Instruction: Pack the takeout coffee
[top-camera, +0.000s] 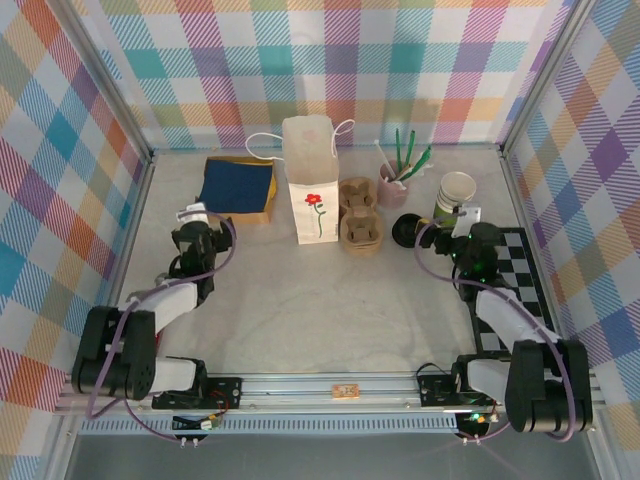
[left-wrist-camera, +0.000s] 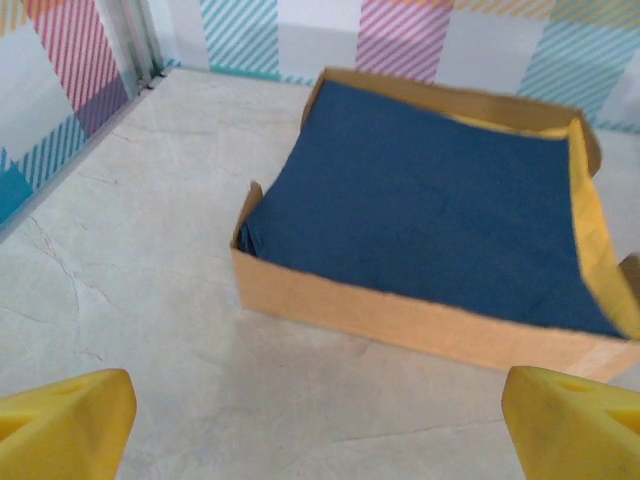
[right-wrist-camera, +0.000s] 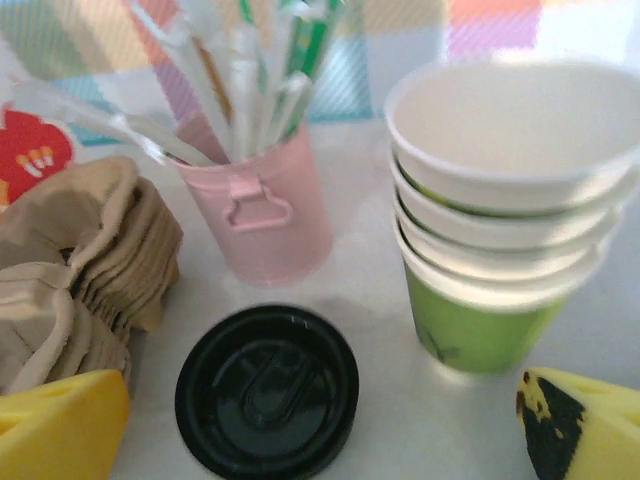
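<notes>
My left hand hangs released over the left side of the bench, its yellow fingertips set wide with nothing between them. Just beyond them, toward the far-left corner, sits a card box filled with dark blue napkins. My right hand is released too, its fingers spread and empty, on the right side of the bench. A black lid lies just beyond those fingers, a little left of the middle of the gap. I look down on its round black top, and there is no cup under it. To its right, close but not touching, is a stack of lidless green cups with white rims. Behind the black lid stands a pink pot of sticks, and to its left lies a pile of brown pulp carriers. From above, the black lid lies between the carriers and my right hand. A white bag with a red flower stands upright just left of the carriers.
</notes>
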